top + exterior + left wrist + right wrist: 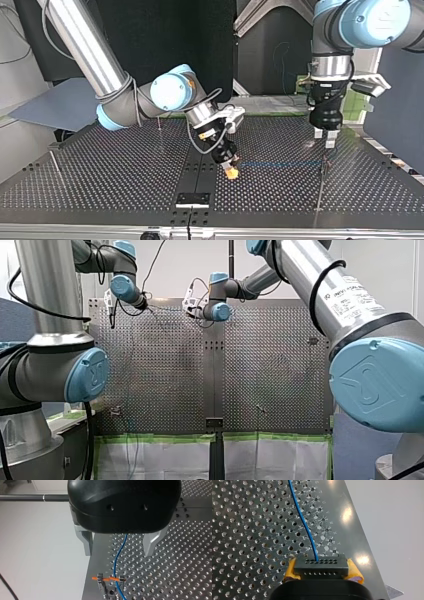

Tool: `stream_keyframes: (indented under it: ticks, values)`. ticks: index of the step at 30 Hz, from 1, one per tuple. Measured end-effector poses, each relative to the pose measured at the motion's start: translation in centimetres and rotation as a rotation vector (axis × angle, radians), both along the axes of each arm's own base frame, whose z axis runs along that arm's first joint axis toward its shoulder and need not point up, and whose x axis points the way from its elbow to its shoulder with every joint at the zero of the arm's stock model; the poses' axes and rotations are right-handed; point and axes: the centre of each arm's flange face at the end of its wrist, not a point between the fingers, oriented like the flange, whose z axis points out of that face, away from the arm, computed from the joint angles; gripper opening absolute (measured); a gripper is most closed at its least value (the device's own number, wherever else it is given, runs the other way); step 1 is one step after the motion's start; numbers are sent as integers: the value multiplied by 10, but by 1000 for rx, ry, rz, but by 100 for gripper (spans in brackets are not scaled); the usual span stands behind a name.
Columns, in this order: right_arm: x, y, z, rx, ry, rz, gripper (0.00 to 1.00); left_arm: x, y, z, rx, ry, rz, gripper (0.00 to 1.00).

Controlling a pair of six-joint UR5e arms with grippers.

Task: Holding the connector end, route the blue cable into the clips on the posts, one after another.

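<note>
Near the middle of the perforated metal bench [125, 170], my right hand [230, 169] is clamped, yellow pads [290, 570] on either side, on the black rectangular connector [321, 567]. The thin blue cable [280, 163] runs from it to the orange-tipped metal clip [109, 579]; I cannot tell whether it is seated there. My left hand [119, 551] hovers above that clip, metal fingers apart, with the cable passing beneath. Routing looks barely begun. Next, the connector needs carrying toward another post with the cable kept taut. A bare thin post [54, 161] stands well apart at the top view's left, and my left hand crowds the clip.
</note>
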Motion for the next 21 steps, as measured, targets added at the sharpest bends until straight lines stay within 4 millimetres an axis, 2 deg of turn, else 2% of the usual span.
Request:
stream_keyframes:
  ticks: [10, 21]
  values:
    - [-2, -1, -2, 9, 14, -4, 0, 4, -15, -11, 89, 27, -49, 100]
    - [-3, -2, -3, 11, 16, -5, 0, 3, -26, -9, 177, -3, -74, 100]
